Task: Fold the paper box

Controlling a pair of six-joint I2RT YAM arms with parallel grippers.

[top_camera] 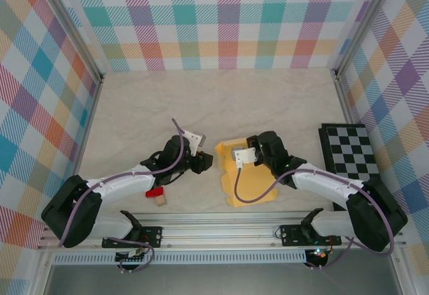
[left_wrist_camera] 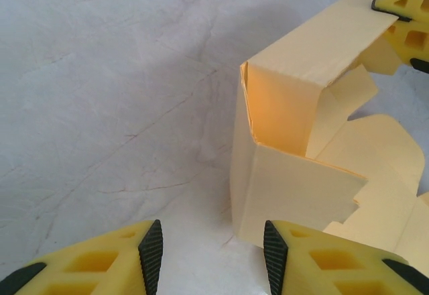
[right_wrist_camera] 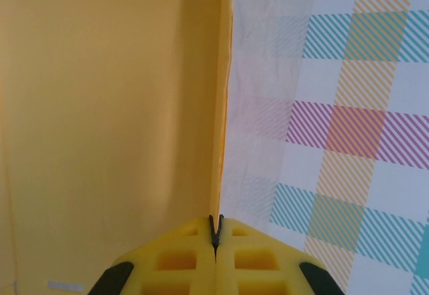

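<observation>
Right gripper [right_wrist_camera: 216, 233]: jaws closed tight on a thin upright edge of the paper box [right_wrist_camera: 114, 127], whose pale yellow-orange panel rises just ahead and left of the fingers, with the plaid wall [right_wrist_camera: 348, 127] beyond on the right. Left gripper [left_wrist_camera: 211, 245]: jaws partly apart with only bare marbled table [left_wrist_camera: 100, 107] between them; the half-raised box stands just ahead and right of the fingertips, contact with the right finger not determinable. A small red block [top_camera: 154, 192] and a tan wooden cube [top_camera: 161, 201] lie behind this gripper, beside its arm, well apart from the box.
</observation>
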